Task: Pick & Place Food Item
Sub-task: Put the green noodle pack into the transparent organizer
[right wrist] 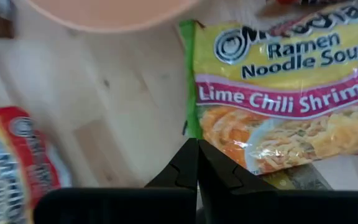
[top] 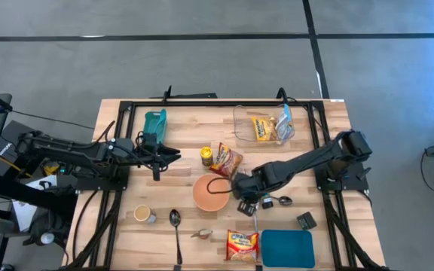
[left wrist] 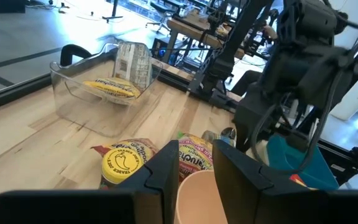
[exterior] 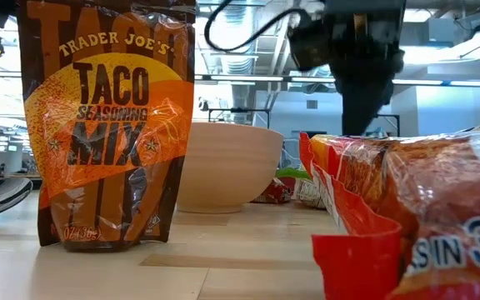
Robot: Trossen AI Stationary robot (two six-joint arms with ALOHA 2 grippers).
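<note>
A Lime Chili Shrimp ramen packet (right wrist: 291,93) lies flat on the wooden table beside the peach bowl (top: 211,193). My right gripper (right wrist: 196,149) is shut and points down over the packet's edge nearest the bowl; whether it touches the packet I cannot tell. In the high view the right gripper (top: 243,190) and its arm hide the packet. My left gripper (left wrist: 197,165) waits at the table's left, level, its fingers open a little with nothing between them. A red ramen packet (top: 242,245) lies near the front edge.
A Taco Seasoning Mix pouch (top: 227,159) stands in front of the bowl and a yellow-lidded jar (top: 206,156) behind it. At the far edge is a clear tub (top: 266,124) holding packets. A spoon (top: 175,226), a cup (top: 143,214) and a blue pad (top: 287,248) lie near the front.
</note>
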